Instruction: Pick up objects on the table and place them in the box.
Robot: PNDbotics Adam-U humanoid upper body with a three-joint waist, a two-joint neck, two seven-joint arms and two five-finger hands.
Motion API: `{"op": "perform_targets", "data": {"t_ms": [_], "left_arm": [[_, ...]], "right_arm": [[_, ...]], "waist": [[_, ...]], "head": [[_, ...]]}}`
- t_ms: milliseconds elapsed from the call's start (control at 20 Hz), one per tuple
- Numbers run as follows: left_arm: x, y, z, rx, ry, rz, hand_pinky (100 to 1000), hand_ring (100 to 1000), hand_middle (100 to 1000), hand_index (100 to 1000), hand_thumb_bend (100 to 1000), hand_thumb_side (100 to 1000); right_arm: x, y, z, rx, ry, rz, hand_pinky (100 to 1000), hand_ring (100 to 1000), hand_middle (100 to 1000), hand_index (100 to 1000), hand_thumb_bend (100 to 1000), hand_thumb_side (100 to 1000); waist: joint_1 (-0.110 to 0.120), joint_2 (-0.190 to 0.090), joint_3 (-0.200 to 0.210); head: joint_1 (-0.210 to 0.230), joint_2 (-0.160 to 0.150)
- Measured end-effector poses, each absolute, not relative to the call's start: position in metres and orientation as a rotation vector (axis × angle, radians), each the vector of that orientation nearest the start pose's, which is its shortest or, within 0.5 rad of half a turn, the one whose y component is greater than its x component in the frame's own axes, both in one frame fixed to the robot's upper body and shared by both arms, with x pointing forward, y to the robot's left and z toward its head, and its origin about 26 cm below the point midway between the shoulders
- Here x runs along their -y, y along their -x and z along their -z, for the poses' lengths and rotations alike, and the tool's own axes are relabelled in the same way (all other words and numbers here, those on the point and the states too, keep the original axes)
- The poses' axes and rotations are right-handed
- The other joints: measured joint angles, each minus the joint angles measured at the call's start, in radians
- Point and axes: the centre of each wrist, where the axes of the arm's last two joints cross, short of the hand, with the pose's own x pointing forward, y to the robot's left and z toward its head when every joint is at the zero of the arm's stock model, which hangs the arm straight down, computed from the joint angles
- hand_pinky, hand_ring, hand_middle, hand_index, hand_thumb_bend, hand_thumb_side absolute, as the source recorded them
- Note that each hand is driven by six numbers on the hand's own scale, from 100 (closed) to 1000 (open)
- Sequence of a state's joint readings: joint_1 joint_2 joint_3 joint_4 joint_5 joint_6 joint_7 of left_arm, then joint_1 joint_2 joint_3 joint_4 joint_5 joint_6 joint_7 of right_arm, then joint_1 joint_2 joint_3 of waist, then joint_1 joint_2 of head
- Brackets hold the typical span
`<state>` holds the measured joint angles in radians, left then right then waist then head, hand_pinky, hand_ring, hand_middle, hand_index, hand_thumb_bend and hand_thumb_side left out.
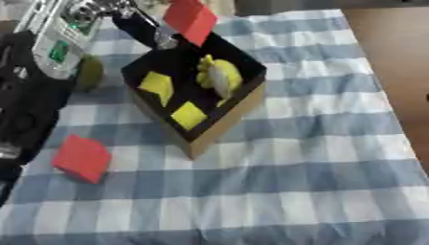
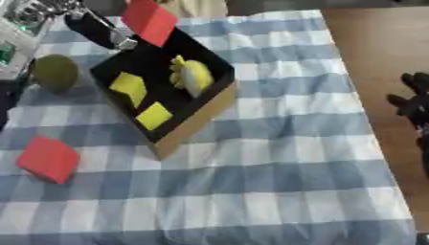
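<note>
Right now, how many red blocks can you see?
2. One red block is in the left hand, over the box. The other red block lies on the checked cloth, left of the box. Others could be hidden.

The box (image 1: 220, 125) holds blocks (image 1: 157, 86); another block (image 1: 82, 158) lies on the cloth (image 1: 293, 182) to its left.

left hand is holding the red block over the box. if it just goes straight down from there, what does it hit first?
Likely the inside of the box: the left hand holds the red block above it. The drop may land inside near the yellow pieces, but depth is unclear.
</note>
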<state>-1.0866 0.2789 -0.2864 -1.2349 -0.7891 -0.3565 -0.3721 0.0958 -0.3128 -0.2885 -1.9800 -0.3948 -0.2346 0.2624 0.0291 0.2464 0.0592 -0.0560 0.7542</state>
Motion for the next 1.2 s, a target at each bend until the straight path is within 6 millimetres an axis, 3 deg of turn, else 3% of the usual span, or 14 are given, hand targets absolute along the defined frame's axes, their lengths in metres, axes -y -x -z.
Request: {"op": "perform_targets", "data": {"t_ms": [300, 550, 700, 800, 1200], "left_arm": [[-0.125, -0.452, -0.264, -2.469, 0.871, -2.292, 815, 717, 620, 753, 507, 100], [-0.125, -0.454, -0.256, -2.362, 0.822, -2.397, 905, 865, 805, 907, 684, 105], [-0.125, -0.453, -0.257, -2.299, 0.801, -2.434, 948, 915, 852, 936, 741, 236], [-0.125, -0.453, -0.258, -2.262, 0.81, -2.447, 965, 933, 867, 947, 746, 272], [-0.136, -0.452, -0.268, -2.229, 0.917, -2.422, 941, 920, 836, 918, 708, 244]], "right_arm": [[0.366, -0.234, -0.117, 2.182, -0.009, -0.158, 870, 1000, 452, 828, 100, 614], [0.365, -0.234, -0.116, 2.178, -0.012, -0.149, 871, 1000, 452, 828, 100, 615], [0.365, -0.234, -0.116, 2.174, -0.013, -0.147, 871, 1000, 452, 828, 100, 616], [0.365, -0.234, -0.116, 2.171, -0.013, -0.146, 871, 1000, 452, 828, 100, 616], [0.366, -0.234, -0.116, 2.163, -0.01, -0.141, 872, 1000, 451, 828, 100, 616]], "waist": [[0.0, 0.0, -0.004], [0.0, 0.0, -0.004], [0.0, 0.0, -0.004], [0.0, 0.0, -0.004], [0.0, 0.0, 0.002]], "head": [[-0.003, 0.0], [-0.008, 0.0], [-0.012, 0.0], [-0.015, 0.0], [-0.024, 0.001]]}}
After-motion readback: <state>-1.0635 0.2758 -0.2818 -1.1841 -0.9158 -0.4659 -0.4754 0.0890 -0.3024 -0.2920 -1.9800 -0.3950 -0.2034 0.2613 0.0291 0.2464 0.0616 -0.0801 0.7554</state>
